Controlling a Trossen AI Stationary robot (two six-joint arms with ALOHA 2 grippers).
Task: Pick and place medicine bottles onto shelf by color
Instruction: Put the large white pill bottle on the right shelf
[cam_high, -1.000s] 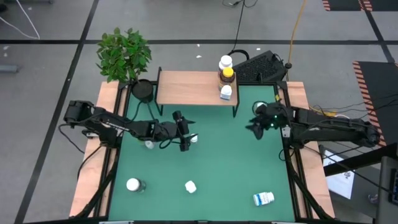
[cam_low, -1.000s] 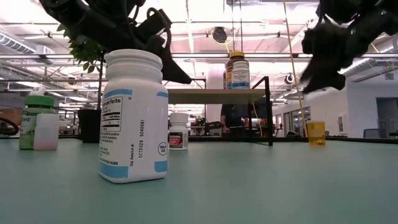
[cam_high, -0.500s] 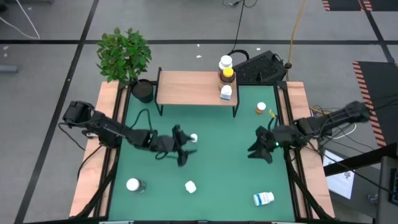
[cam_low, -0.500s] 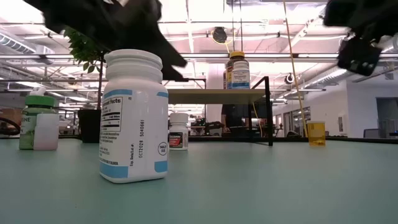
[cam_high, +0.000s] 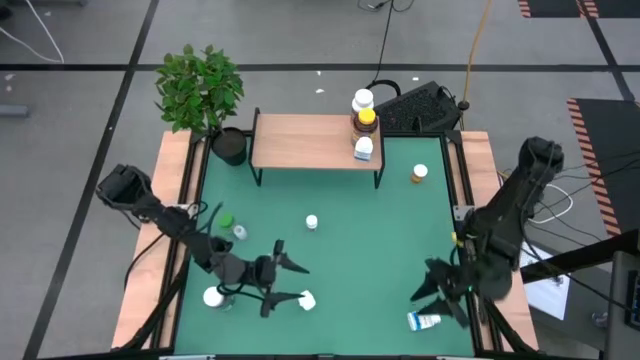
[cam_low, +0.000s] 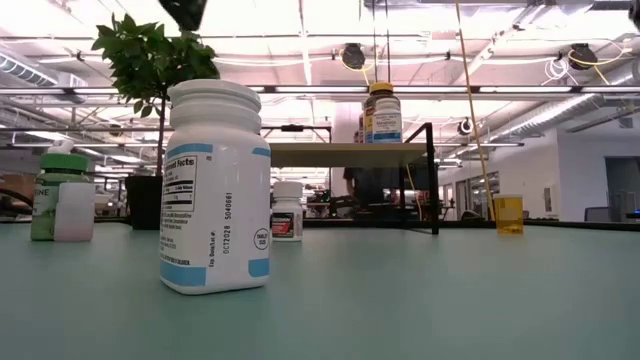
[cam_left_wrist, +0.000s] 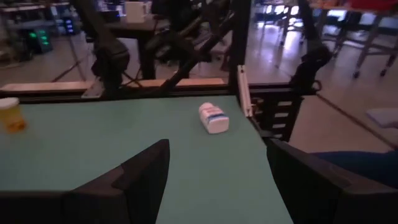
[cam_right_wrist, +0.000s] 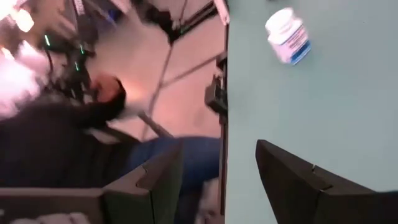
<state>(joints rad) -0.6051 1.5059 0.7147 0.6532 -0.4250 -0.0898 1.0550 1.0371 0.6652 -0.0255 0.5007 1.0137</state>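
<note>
a white bottle (cam_high: 307, 299) stood upright just beside my left gripper (cam_high: 285, 281), whose jaws gaped wide and empty; the toppled blue-labelled bottle (cam_high: 424, 320) lay just under my right gripper (cam_high: 436, 296), jaws parted, holding nothing; three bottles stood on the shelf (cam_high: 300, 142)

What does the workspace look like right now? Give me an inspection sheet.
Surface: green table top, wooden side rails.
Job's things: light-wood shelf on black legs holds three bottles at its right end, one yellow-capped amber bottle. On the table: green-capped bottle, small white vial, white-capped orange vial, white bottle, white bottle, and a blue-labelled white bottle lying on its side.
Clutter: potted green plant, black keyboard.
Grippers: left gripper beside the front white bottles, jaws open, empty; right gripper above the lying bottle, jaws open, empty.
Cables: on the floor behind the table.
Surroundings: open workshop floor.
</note>
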